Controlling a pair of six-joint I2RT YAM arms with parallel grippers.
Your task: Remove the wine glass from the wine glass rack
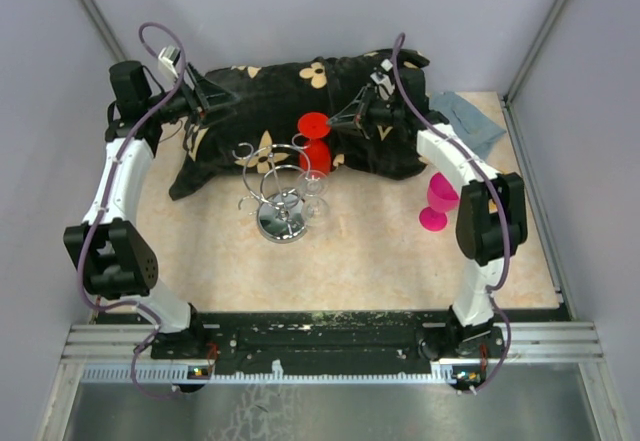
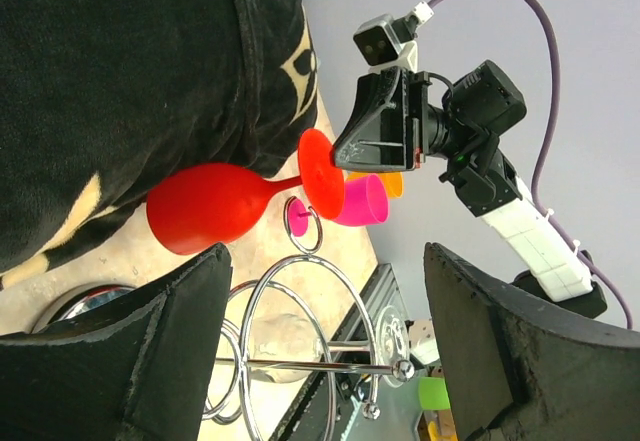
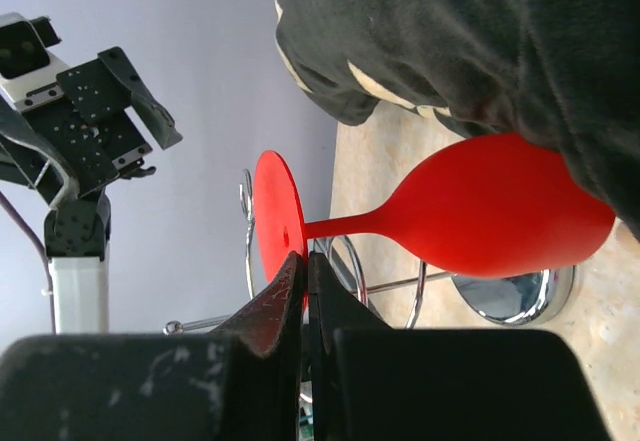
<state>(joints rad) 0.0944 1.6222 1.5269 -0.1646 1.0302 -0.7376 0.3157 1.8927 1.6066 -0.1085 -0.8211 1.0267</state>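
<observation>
The chrome wine glass rack (image 1: 278, 199) stands on its mirrored disc base in mid-table. A red wine glass (image 1: 315, 146) hangs upside down at the rack's far arms. My right gripper (image 1: 340, 121) is shut on the rim of its round foot, seen closely in the right wrist view (image 3: 307, 273) with the red glass (image 3: 500, 221) beyond. I cannot tell whether the stem still touches a rack arm. A clear wine glass (image 1: 313, 193) hangs on the rack's right side. My left gripper (image 1: 212, 101) is open and empty over the pillow's left end, facing the rack (image 2: 300, 331).
A black flowered pillow (image 1: 260, 101) lies across the back of the table behind the rack. A pink glass (image 1: 437, 201) stands upright at the right beside the right arm. A blue-grey cloth (image 1: 472, 121) lies at the back right. Walls close in the sides.
</observation>
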